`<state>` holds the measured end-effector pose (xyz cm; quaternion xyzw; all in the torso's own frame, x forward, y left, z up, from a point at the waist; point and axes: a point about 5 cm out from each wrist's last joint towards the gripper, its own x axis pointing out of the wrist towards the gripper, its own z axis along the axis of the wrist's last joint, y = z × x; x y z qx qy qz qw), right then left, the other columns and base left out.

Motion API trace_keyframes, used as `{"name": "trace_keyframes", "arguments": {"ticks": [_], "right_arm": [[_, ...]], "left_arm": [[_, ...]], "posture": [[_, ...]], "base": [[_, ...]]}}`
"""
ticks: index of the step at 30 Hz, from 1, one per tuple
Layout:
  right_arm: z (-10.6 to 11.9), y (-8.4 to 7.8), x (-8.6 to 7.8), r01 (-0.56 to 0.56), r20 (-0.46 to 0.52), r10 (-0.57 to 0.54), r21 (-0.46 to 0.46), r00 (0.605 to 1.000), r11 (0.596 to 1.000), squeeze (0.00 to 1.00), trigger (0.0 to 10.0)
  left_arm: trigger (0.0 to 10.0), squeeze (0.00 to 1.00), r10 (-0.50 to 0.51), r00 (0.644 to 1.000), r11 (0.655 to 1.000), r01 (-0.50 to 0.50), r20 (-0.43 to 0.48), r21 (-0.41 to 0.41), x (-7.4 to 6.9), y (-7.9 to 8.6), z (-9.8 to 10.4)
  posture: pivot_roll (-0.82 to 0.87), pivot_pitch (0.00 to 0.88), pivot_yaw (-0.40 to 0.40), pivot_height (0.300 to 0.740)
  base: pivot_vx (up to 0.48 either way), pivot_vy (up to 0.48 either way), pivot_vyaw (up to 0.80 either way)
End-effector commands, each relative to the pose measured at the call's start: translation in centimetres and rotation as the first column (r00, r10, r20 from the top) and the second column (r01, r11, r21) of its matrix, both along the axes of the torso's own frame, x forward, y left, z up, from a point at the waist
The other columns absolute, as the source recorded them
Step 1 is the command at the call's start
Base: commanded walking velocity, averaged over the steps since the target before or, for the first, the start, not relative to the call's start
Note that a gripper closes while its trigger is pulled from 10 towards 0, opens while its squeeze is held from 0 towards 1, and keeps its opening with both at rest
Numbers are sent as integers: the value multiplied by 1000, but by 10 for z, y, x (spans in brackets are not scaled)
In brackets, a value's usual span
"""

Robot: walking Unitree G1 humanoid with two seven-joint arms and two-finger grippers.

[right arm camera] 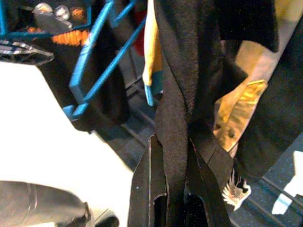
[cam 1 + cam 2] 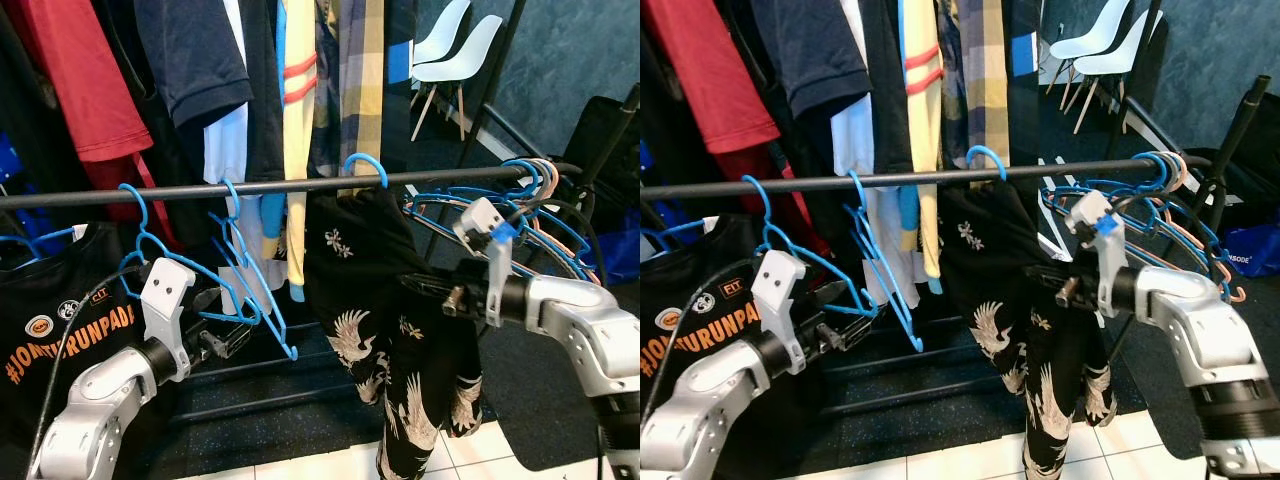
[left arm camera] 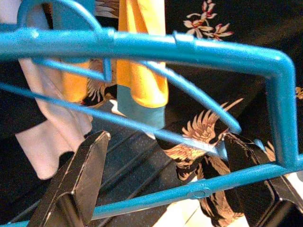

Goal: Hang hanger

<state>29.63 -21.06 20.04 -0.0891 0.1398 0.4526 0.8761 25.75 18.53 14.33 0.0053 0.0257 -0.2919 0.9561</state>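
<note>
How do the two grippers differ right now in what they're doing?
The left gripper is open, its fingers straddling the empty blue hangers; the right gripper is shut on the black crane-print garment. The left sits lower than the right. Both are below the black rail.

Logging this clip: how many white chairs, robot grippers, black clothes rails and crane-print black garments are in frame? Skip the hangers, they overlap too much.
White chairs: 2
Grippers, left gripper and right gripper: 2
Black rail: 1
Crane-print garment: 1
Total: 6
</note>
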Motion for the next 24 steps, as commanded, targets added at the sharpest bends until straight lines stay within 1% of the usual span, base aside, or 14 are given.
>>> {"name": "trace_keyframes", "arguments": {"ticks": [1,2,3,10,11,15,17,23,24], "right_arm": [[7,1,-4,-31,22,30,19,999,999,0,0],[7,1,-4,-31,22,30,19,999,999,0,0],[6,-2,-8,-38,10,38,-7,999,999,0,0],[5,-6,-11,-30,2,30,-26,1000,999,0,0],[3,-8,-12,-28,-8,28,-47,1000,998,0,0],[2,-10,-13,-28,-15,27,-60,1000,998,0,0],[-1,-15,-16,-16,-33,13,-79,999,997,0,0],[-4,-17,-22,-19,-48,15,-80,999,997,0,0],[-4,-15,-25,-35,-51,32,-69,998,997,0,0]], "left_arm": [[10000,0,-27,998,1000,27,-54,8,-6,1,-8],[10000,0,-27,998,1000,27,-54,8,-6,1,-8],[10000,0,-47,996,999,48,-71,17,-10,4,-9],[10000,0,-76,993,997,78,-90,11,-15,6,-9],[10000,0,-88,992,996,89,-94,6,-17,7,-9],[10000,0,-90,991,996,91,-94,6,-17,6,-9],[10000,0,-98,991,995,98,-87,4,-16,6,-7],[10000,0,-108,992,994,108,-67,-8,-14,4,-1],[10000,0,-112,992,994,111,-59,-13,-13,3,1]], "posture": [[-18,0,-21,740],[-18,0,-21,740],[-19,0,-20,740],[-18,0,-21,740],[-19,0,-23,740],[-19,0,-23,740],[-22,0,-25,740],[-30,0,-23,740],[-30,0,-23,740]], "base": [[-281,0,0],[-281,0,0],[-289,0,0],[-302,0,0],[-311,0,0],[-311,0,0],[-328,0,0],[-338,0,0],[-341,0,0]]}}
